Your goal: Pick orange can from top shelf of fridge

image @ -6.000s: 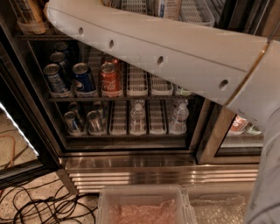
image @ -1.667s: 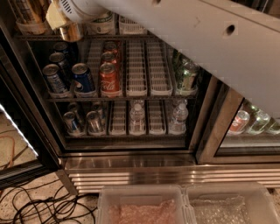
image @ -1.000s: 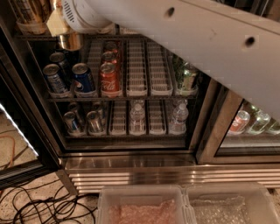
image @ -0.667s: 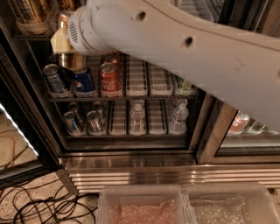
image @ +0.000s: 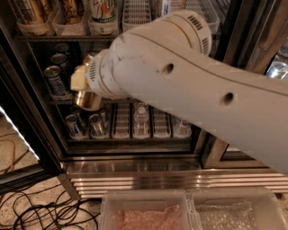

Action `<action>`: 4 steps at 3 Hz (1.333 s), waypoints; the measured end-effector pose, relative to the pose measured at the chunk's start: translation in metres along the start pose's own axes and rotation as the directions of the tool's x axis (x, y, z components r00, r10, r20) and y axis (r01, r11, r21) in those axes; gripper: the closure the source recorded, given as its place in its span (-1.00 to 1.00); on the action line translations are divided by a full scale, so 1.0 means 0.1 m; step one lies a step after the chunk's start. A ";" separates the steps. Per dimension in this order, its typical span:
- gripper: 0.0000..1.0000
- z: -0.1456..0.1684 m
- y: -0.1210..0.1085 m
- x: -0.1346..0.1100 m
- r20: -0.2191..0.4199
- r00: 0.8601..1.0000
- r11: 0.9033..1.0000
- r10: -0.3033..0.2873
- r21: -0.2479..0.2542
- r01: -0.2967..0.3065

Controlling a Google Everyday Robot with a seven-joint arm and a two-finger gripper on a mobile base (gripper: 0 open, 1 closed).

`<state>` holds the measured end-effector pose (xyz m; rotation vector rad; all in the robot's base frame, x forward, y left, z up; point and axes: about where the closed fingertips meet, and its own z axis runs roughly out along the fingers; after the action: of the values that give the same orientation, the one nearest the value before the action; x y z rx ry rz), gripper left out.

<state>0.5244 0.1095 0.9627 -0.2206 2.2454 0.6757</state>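
Note:
My gripper point(image: 85, 90) is at the end of the big white arm that crosses the middle of the camera view. It is shut on the orange can point(image: 88, 100), of which only the shiny gold base shows below the wrist. One cream finger pad point(image: 77, 79) shows beside the can. The can hangs in front of the fridge's point(image: 135, 165) middle rack, below the top shelf point(image: 58, 38). On the top shelf, other tall orange cans point(image: 28, 11) and a pale green-labelled bottle point(image: 103, 9) stand in white trays. The arm hides much of the fridge's inside.
Short blue cans point(image: 56, 81) stand on the middle rack just left of the gripper. Silver cans point(image: 74, 126) and water bottles point(image: 141, 119) fill the lower rack. The open door edge point(image: 18, 134) is at left. Cables point(image: 40, 211) lie on the floor, and clear bins point(image: 148, 211) sit in front.
The arm has come down and toward the camera with the orange can in the gripper, from the top shelf level to in front of the middle rack.

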 end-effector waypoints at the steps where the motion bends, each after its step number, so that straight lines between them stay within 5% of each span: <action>1: 1.00 -0.01 -0.02 0.04 -0.008 1.000 1.000 0.016 0.003 -0.016; 2: 1.00 -0.06 -0.04 0.06 -0.001 0.999 0.999 0.041 -0.007 -0.041; 3: 1.00 -0.18 -0.32 0.30 0.002 0.981 0.981 0.192 0.017 -0.192; 4: 1.00 -0.22 -0.74 0.80 -0.035 0.920 0.919 0.389 0.081 -0.386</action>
<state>0.4812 0.0394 0.8876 0.2562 2.3813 0.7984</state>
